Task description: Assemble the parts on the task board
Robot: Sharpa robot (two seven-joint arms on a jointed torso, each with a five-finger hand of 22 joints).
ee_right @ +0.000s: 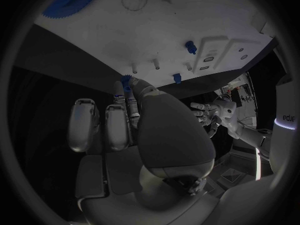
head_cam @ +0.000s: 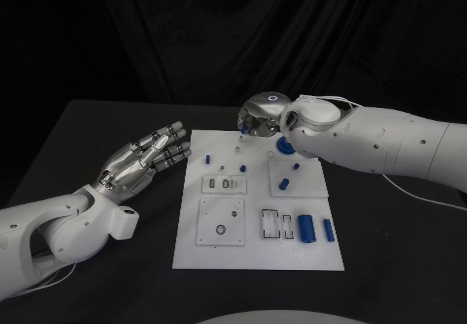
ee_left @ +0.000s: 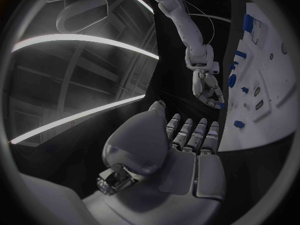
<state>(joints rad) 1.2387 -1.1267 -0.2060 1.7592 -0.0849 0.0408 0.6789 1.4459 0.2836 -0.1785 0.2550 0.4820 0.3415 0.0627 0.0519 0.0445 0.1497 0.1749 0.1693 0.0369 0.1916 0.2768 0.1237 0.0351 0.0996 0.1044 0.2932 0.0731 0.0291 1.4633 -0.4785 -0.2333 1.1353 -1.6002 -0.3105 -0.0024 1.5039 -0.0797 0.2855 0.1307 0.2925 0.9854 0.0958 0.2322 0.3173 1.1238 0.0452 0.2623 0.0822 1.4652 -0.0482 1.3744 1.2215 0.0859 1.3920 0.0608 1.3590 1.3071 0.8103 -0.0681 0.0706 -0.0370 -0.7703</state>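
The white task board (head_cam: 258,250) lies in the middle of the black table. My right hand (head_cam: 261,123) hovers over the board's far edge and pinches a small blue toothed part (ee_right: 127,80) between thumb and a finger, close to two short white pins (ee_right: 155,63). A large blue gear (head_cam: 285,145) sits on the board beside that hand. My left hand (head_cam: 146,159) floats off the board's left edge, fingers spread and holding nothing. Small blue pegs (head_cam: 207,159) stand near the far left corner, and two blue cylinders (head_cam: 308,228) lie at the near right.
Raised white square plates with slots (head_cam: 222,221) take up the board's middle and near-left part. A blue peg (head_cam: 284,183) stands on the right plate (head_cam: 310,191). Bare black table (head_cam: 107,283) surrounds the board.
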